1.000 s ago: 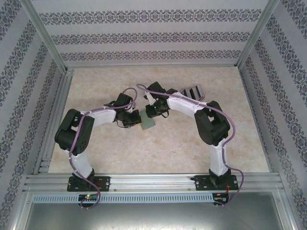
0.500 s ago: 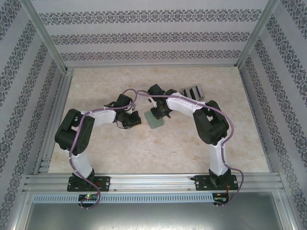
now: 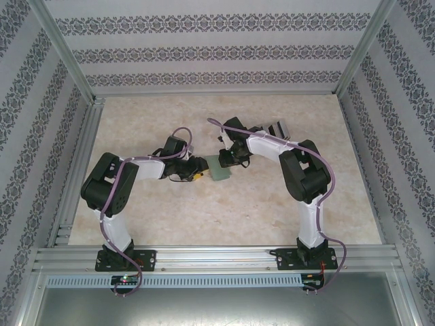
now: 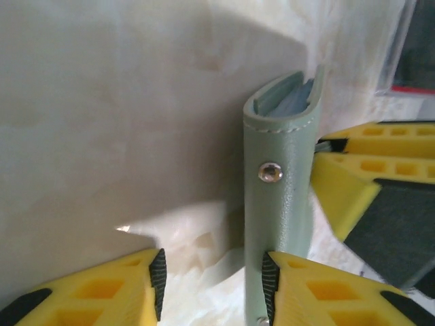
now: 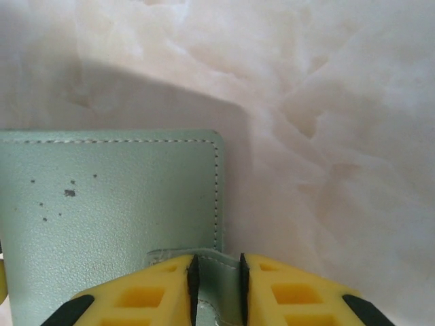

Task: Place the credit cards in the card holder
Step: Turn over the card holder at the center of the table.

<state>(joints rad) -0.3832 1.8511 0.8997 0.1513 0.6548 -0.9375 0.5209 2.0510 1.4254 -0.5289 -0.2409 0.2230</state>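
Observation:
The card holder [image 3: 220, 169], a sage-green wallet, is at mid table between both grippers. In the left wrist view the card holder [image 4: 282, 197] lies flat, spine and snap facing me, greyish lining visible at its top. My left gripper [image 4: 212, 285] is open, and the wallet's edge is against its right finger pad [image 4: 270, 285]. My right gripper [image 5: 217, 282] is part open around the green tab at the edge of the card holder [image 5: 115, 210]. From above, the left gripper [image 3: 199, 171] is left of the wallet and the right gripper [image 3: 228, 161] is at its far right. The credit cards are hidden.
A grey slotted rack [image 3: 275, 129] stands behind the right arm at the back. A dark object with a red stripe [image 4: 414, 58] shows beyond the wallet. Aluminium frame posts and patterned walls enclose the marble-look table [image 3: 170, 210].
The right gripper carried the wallet a little to the right and set it lower. The left gripper moved right, up to the wallet's left edge.

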